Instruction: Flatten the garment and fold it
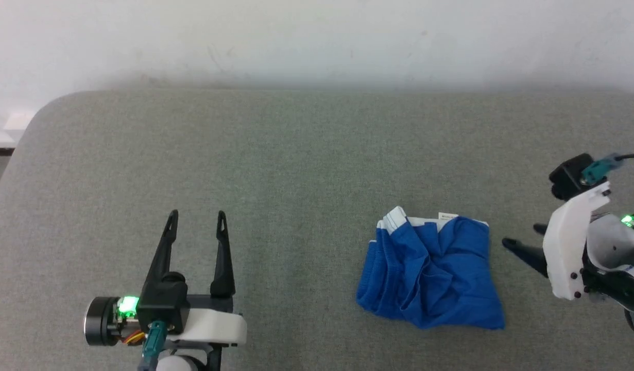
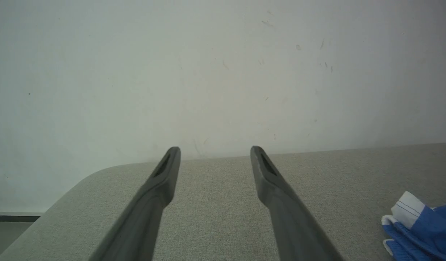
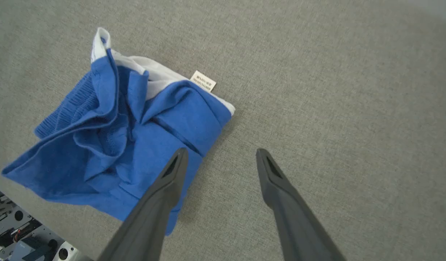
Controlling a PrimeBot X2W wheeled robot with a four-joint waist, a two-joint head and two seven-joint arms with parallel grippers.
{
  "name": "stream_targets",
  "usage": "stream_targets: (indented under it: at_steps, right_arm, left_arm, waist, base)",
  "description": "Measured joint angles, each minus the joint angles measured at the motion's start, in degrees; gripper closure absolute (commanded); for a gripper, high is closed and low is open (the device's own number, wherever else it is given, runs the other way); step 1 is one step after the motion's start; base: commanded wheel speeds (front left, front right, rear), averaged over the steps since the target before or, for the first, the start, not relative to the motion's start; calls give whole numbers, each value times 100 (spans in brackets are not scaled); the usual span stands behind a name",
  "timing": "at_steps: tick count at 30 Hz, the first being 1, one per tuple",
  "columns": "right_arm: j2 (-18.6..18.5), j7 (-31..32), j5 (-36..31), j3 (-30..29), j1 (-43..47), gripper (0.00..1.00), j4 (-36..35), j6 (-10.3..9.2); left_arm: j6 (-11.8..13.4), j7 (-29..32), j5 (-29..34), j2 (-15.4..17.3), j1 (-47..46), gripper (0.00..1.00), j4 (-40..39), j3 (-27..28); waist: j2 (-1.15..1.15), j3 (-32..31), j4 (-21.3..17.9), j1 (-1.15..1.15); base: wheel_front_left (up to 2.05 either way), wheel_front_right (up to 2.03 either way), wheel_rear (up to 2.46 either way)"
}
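Observation:
The garment (image 1: 432, 270) is a crumpled heap of bright blue shorts with white trim and a small white label (image 1: 448, 216), lying on the grey table right of centre. Its edge also shows at the lower right of the left wrist view (image 2: 424, 230). My right gripper (image 1: 523, 238) hovers just right of the heap, open, fingers pointing left toward it. In the right wrist view the garment (image 3: 128, 137) lies beside and under the left finger of that gripper (image 3: 221, 156), nothing between the jaws. My left gripper (image 1: 198, 215) stands open and empty at the lower left, far from the garment.
The grey fabric-covered table (image 1: 296, 154) has a rounded far-left corner (image 1: 54, 105) and ends against a white wall (image 1: 317, 36). Part of my base (image 3: 16, 232) shows at the lower left of the right wrist view.

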Motion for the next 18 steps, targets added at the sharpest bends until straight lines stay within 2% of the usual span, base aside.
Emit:
stream_targets:
  at_steps: [3,6,11,16,17,18]
  right_arm:
    - [14,435,316,180,-185,0,275,0]
    - [204,645,497,289,-293,0,672,-1]
    - [443,495,531,653,-331,0,1246,-1]
    - [298,108,492,1047,-414,0,1344,2]
    - [278,-31,491,1100,-436,69,1367,8]
    - [279,-172,492,1156,-460,100,1411,9]
  left_arm:
    - [-8,0,8,-58,-124,0,-2,-5]
    - [-25,0,11,-111,-243,0,-2,-8]
    - [-56,0,14,-155,-429,0,36,-32]
    - [-57,0,46,-166,-458,0,67,13]
    - [-57,0,46,-166,-457,0,76,32]
    - [-57,0,47,-164,-456,0,86,60]
  waist:
    - [0,143,44,0]
    - [0,300,89,0]
    - [0,547,195,0]
    - [0,684,313,-1]
    - [0,686,314,-1]
    - [0,683,306,-2]
  base:
    - [0,0,0]
    - [0,0,0]
    - [0,0,0]
    - [0,0,0]
    - [0,0,0]
    - [0,0,0]
